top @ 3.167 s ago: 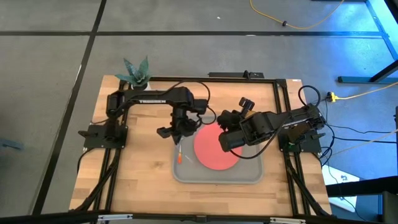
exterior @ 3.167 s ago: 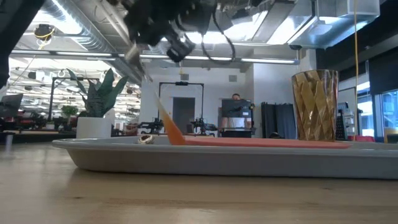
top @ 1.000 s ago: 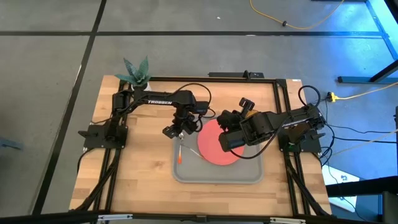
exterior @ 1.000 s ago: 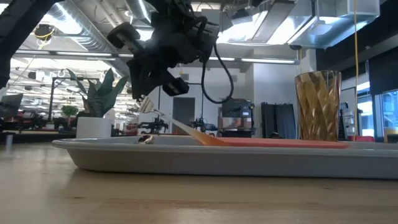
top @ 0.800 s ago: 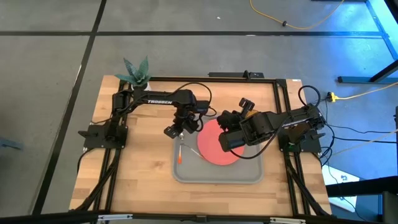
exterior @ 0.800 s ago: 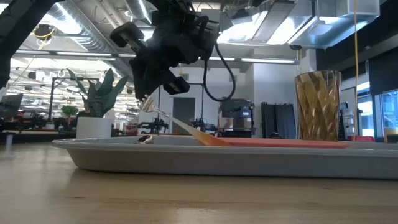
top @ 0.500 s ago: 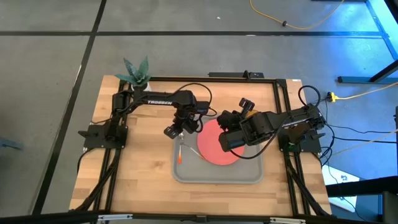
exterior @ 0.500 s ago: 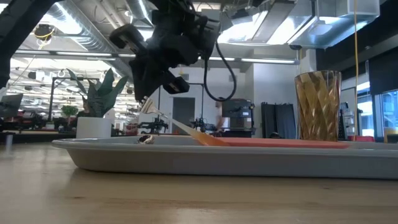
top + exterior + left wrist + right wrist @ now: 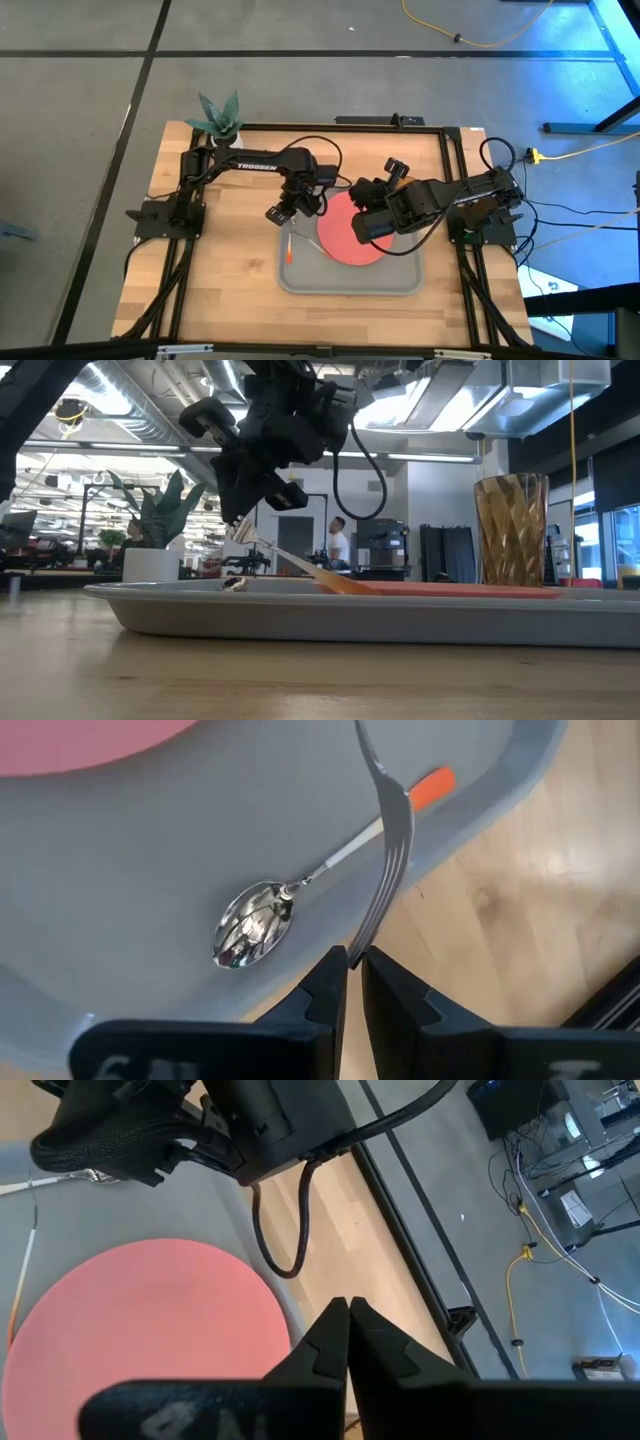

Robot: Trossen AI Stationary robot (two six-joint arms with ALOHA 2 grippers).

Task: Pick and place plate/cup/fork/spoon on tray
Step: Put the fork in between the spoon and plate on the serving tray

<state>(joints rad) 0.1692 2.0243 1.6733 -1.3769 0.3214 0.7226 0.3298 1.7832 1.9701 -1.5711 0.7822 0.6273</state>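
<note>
Left claw [image 9: 349, 982]: clamped on the tines of the fork [image 9: 385, 830], whose orange handle slants down toward the tray [image 9: 120, 870]; you hold it low so it lands beside the spoon [image 9: 255, 925].
Right claw [image 9: 347, 1325]: pressed shut, holding nothing, parked above the plate [image 9: 140, 1330].
Plate and spoon: already lying in the tray.
Cup [image 9: 510, 530]: upright at the tray's far side.
Surface [image 9: 215, 290]: bare wood around the tray.

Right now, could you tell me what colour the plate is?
Coral red plate; the high view shows it best.
</note>
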